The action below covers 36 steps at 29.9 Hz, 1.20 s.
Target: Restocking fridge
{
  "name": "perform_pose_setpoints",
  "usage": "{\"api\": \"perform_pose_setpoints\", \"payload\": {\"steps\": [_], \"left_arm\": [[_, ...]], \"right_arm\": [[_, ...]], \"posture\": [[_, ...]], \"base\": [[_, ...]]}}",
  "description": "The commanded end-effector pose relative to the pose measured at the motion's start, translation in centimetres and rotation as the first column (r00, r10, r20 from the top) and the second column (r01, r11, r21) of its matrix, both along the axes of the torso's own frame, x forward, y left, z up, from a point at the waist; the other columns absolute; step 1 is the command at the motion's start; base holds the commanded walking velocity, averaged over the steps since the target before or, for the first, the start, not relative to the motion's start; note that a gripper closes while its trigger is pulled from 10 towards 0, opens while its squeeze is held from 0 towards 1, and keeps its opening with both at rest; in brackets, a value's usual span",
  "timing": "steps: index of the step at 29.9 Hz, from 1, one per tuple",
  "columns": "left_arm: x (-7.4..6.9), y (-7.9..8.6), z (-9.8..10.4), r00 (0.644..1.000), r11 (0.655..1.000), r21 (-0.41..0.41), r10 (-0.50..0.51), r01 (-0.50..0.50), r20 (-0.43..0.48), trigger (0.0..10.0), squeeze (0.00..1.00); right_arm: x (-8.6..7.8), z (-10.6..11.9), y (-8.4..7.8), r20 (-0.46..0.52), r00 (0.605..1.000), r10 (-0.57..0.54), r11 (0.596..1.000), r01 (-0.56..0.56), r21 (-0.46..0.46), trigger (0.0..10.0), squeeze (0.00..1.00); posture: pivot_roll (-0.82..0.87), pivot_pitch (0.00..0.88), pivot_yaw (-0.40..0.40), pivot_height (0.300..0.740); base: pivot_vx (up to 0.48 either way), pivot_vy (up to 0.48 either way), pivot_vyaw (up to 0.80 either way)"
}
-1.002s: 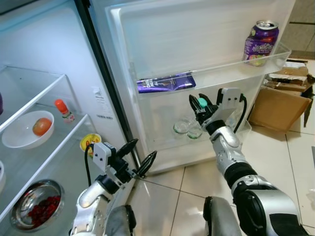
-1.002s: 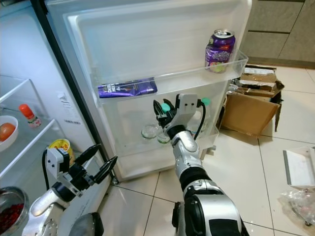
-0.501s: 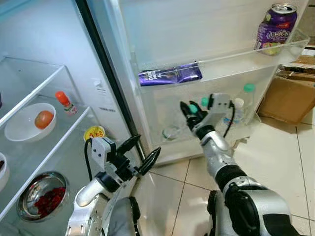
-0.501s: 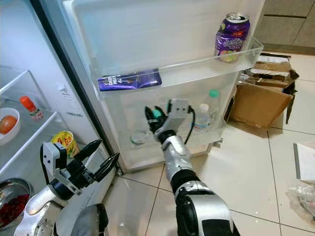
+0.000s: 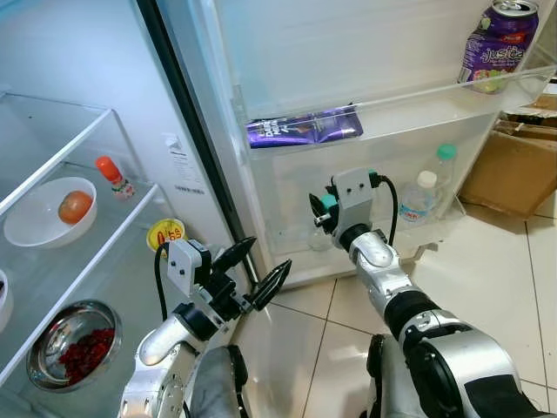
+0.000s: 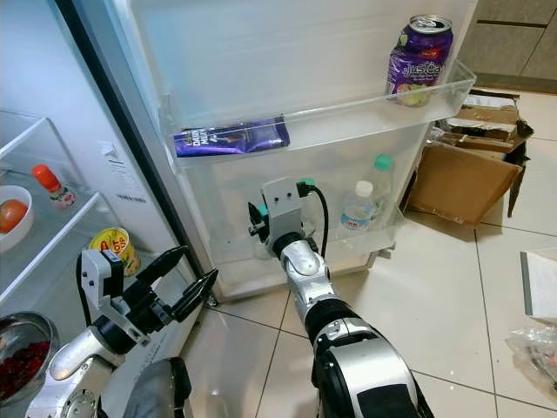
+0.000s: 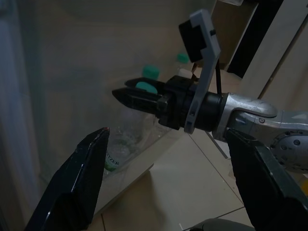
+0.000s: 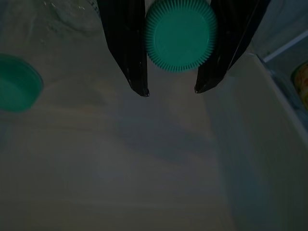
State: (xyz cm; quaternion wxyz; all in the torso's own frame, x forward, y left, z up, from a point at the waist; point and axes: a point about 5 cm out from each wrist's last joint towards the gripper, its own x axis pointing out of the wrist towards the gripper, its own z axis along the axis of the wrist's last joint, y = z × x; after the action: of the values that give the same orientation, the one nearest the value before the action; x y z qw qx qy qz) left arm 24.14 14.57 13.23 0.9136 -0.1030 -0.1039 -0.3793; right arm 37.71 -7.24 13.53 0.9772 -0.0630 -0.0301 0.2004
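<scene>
Shifted leftward, right pincer [image 5: 318, 210] clamps green-capped bottle [image 8: 180, 34], arm outstretched

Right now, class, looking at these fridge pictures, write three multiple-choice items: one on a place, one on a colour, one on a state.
1. Where does the purple drink can stand?
A. in the upper door shelf
B. on the floor
C. in the white bowl

2. What colour is the cap of the bottle between the right tool's fingers?
A. red
B. green
C. yellow

3. How is the left tool held?
A. shut on a bottle
B. shut on the chocolate bar
C. open, holding nothing

Key: 1 A, the can sits at the end of the upper door shelf. 2 B, the right wrist view shows a green ribbed cap between the right tool fingers. 3 C, its two black fingers spread apart with nothing between them.
</scene>
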Motion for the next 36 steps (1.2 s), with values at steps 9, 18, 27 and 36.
{"api": "perform_pose_setpoints", "payload": {"steps": [9,18,27,36], "left_arm": [[0.1,-0.3,0.0,1.0,1.0,0.007,-0.011,0.012,-0.005,10.0,0.0],[0.9,-0.4,0.3,1.0,1.0,0.002,-0.015,0.014,0.012,10.0,0.0],[1.6,-0.5,0.2,0.999,1.0,-0.001,-0.028,0.028,0.019,10.0,0.0],[2.1,-0.1,-0.3,0.999,0.999,0.009,-0.045,0.045,0.015,10.0,0.0]], "right_arm": [[-0.2,-1.0,-0.8,-0.087,0.996,0.003,0.985,0.012,0.17,10.0,0.99],[0.1,0.8,-1.0,-0.012,0.994,0.105,0.951,-0.097,0.292,10.0,0.0],[-0.7,1.3,-1.7,0.086,0.949,0.303,0.905,-0.315,0.285,10.0,0.0],[-3.7,-1.2,-3.6,0.102,0.872,0.478,0.823,-0.485,0.296,10.0,0.0]], "posture": [[0.13,0.195,0.047,0.5],[0.11,0.164,0.043,0.5],[0.07,0.132,0.042,0.5],[0.04,0.088,0.036,0.5]], "base": [[0.0,0.0,0.0],[0.0,0.0,0.0],[0.0,0.0,0.0],[0.0,0.0,0.0]]}}
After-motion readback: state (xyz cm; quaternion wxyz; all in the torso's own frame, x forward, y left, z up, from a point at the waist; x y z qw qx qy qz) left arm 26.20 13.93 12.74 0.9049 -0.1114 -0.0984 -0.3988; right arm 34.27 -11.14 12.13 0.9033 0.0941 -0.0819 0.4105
